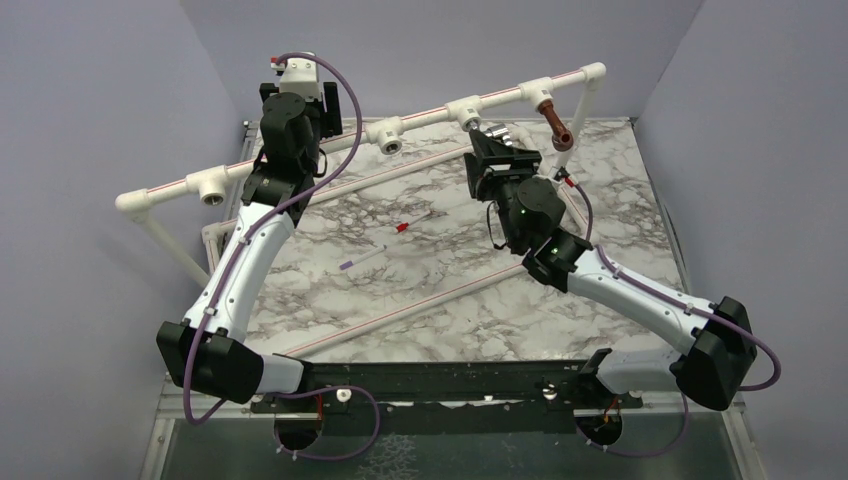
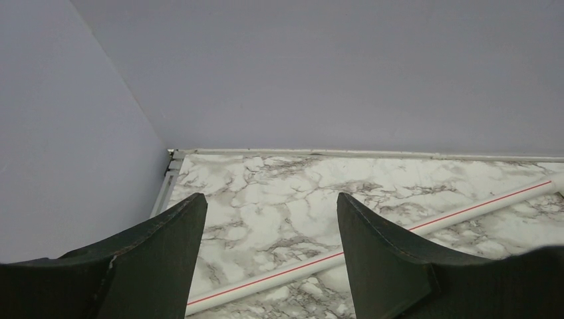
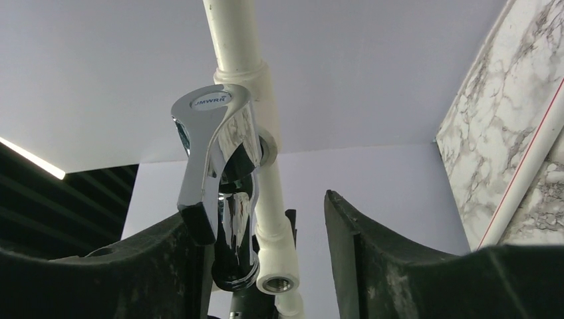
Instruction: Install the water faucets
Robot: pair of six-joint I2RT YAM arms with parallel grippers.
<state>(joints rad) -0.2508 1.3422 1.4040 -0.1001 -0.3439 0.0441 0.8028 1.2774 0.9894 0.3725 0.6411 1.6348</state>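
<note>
Right gripper (image 3: 263, 206): released. Jaws stand well parted around the chrome faucet (image 3: 213, 153). One finger (image 3: 133, 266) touches or all but touches the faucet's side. Clear gap between the faucet and the other finger. No clamp on it.

Chrome faucet: up at the white pipe rail (image 1: 430, 115), its base against a tee socket (image 1: 465, 110), lever handle toward the wrist camera. Cannot tell how deep the thread sits.

Reddish-brown faucet (image 1: 553, 122): hangs from the next tee along the rail toward the right end, spout down. Nothing touches it.

Left gripper (image 2: 271, 197): open, nothing between the fingers. It is raised at the far left of the rail, well apart from both faucets.

Surface: white marble-pattern table (image 1: 440, 320) with grey veining. White pipes with red stripes lie flat on it as the base of the rail's frame. A red-tipped stick (image 1: 410, 224) and a purple-tipped stick (image 1: 358, 260) lie near the middle, close together and not touching.

Room: plain lilac walls (image 1: 90, 150) close the table in on three sides. The rail runs aslant on white legs above the far half of the table, with two open tee sockets left of the chrome faucet.
</note>
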